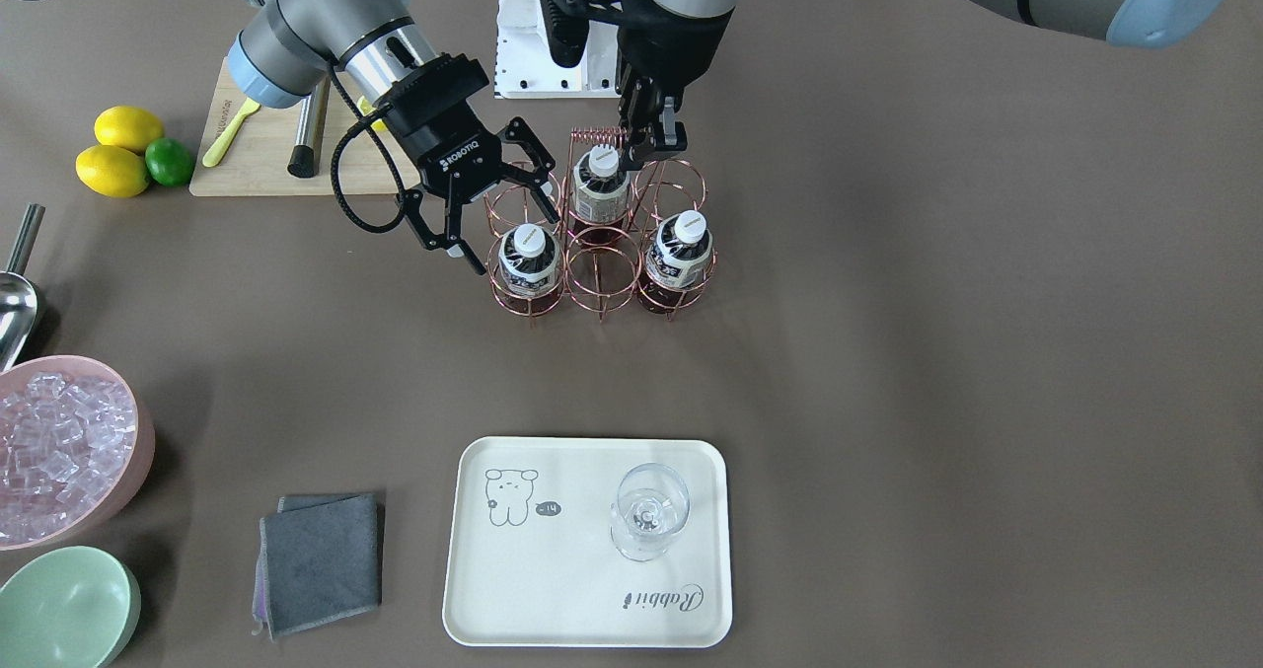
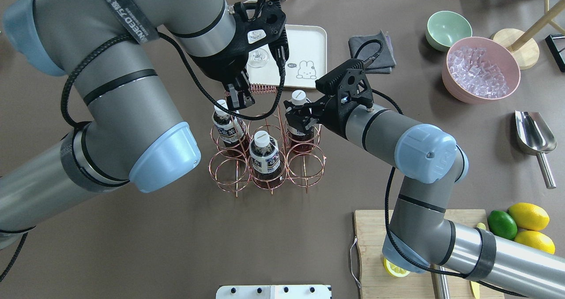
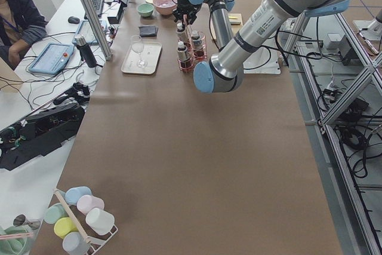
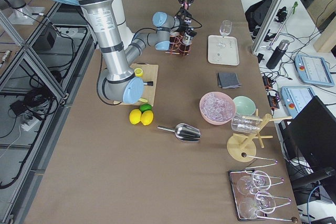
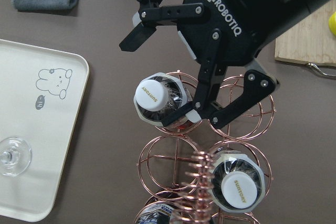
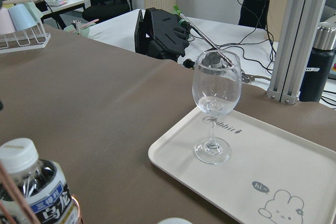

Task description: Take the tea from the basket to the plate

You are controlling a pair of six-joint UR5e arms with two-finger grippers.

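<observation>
Three tea bottles stand in the copper wire basket [image 1: 602,273]: one on the view's left [image 1: 530,259], one at the back [image 1: 599,186], one on the right [image 1: 681,251]. My right gripper [image 1: 508,234] is open, its jaws on either side of the left bottle, which also shows in the left wrist view [image 5: 156,96] and the overhead view [image 2: 299,98]. My left gripper [image 1: 653,135] is shut at the end of the basket's coiled handle [image 1: 597,135]. The cream plate [image 1: 553,589] lies across the table and carries a wine glass [image 1: 646,515].
A grey cloth [image 1: 321,559] lies beside the plate. A pink bowl of ice [image 1: 59,451], a mint-green bowl [image 1: 64,609] and a metal scoop [image 1: 15,293] are at one end. A cutting board [image 1: 266,145], two lemons [image 1: 113,150] and a lime [image 1: 170,162] are near my right arm.
</observation>
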